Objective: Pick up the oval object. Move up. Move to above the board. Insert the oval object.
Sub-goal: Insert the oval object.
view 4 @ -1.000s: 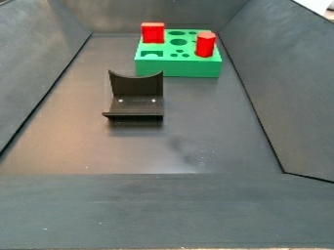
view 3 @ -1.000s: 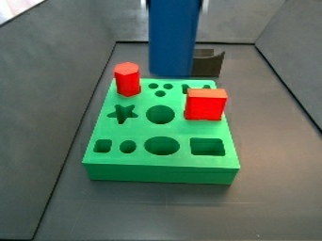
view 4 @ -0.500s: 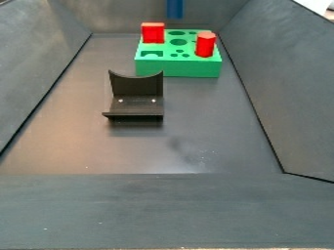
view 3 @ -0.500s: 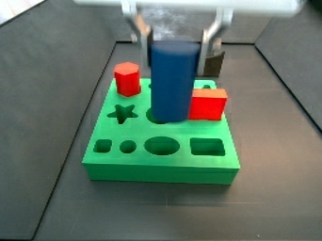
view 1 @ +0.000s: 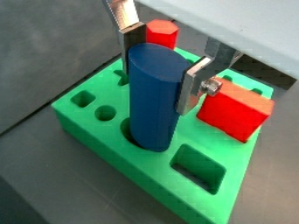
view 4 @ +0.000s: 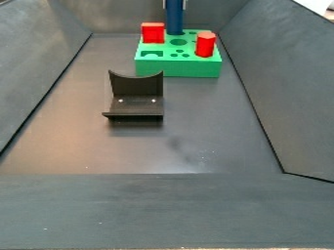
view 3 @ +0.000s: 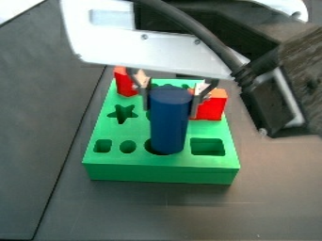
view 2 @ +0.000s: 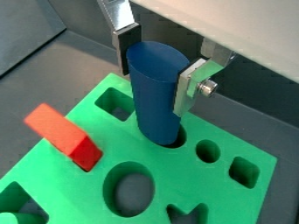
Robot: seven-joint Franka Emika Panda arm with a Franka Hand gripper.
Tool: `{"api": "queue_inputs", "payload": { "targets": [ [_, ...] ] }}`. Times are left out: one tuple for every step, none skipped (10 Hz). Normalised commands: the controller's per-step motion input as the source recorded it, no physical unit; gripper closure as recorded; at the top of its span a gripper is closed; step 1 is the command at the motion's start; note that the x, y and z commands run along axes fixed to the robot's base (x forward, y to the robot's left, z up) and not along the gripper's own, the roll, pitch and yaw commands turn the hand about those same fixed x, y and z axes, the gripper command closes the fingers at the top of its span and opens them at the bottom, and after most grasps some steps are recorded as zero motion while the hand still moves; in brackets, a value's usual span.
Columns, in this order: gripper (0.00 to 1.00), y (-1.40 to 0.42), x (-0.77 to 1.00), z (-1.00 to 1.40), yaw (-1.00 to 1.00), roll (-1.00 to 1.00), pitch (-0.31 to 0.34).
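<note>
The oval object is a tall blue peg (view 3: 168,118). My gripper (view 3: 168,91) is shut on its upper part and holds it upright over the green board (view 3: 164,165). The peg's lower end is just over the oval hole in the row nearest the camera of that side view. In both wrist views the silver fingers (view 1: 195,79) (view 2: 191,80) press the peg (view 1: 152,96) (view 2: 156,92) from both sides, with the gripper (view 1: 158,66) (view 2: 156,61) above the board (view 1: 140,166) (view 2: 246,206). A side view shows the peg (view 4: 173,15) just over the board (view 4: 183,61).
A red hexagonal block (view 3: 122,80) and a red rectangular block (view 3: 212,104) stand in the board just behind the peg. The dark fixture (view 4: 133,96) stands on the floor of the bin. Grey sloped walls enclose the floor.
My gripper has come down with the blue peg and shifted toward the board's front row. The peg's end has gone from above the round hole to just over the oval hole.
</note>
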Motion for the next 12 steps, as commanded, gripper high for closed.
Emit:
{"api": "queue_inputs", "payload": {
  "targets": [
    [1.00,0.00,0.00,-0.06,0.00,0.00,0.000],
    [1.00,0.00,0.00,-0.33,0.05,0.03,-0.034],
    [1.00,0.02,0.00,-0.57,0.30,0.06,-0.094],
    [1.00,0.11,0.12,-0.66,0.25,0.00,-0.029],
    [1.00,0.15,0.18,-0.64,0.32,0.00,0.000],
    [1.00,0.15,0.27,-0.65,0.29,0.00,0.010],
    [1.00,0.18,0.21,-0.65,0.16,0.00,0.000],
    [1.00,0.10,-0.23,-0.54,0.14,0.05,-0.084],
    [1.00,-0.03,-0.31,-0.26,0.10,0.00,-0.227],
    [1.00,-0.09,-0.33,-0.27,0.08,0.00,-0.171],
    [1.00,-0.11,-0.22,-0.22,0.07,-0.02,-0.107],
    [1.00,-0.18,0.00,-0.23,0.00,-0.03,-0.016]
  ]
}}
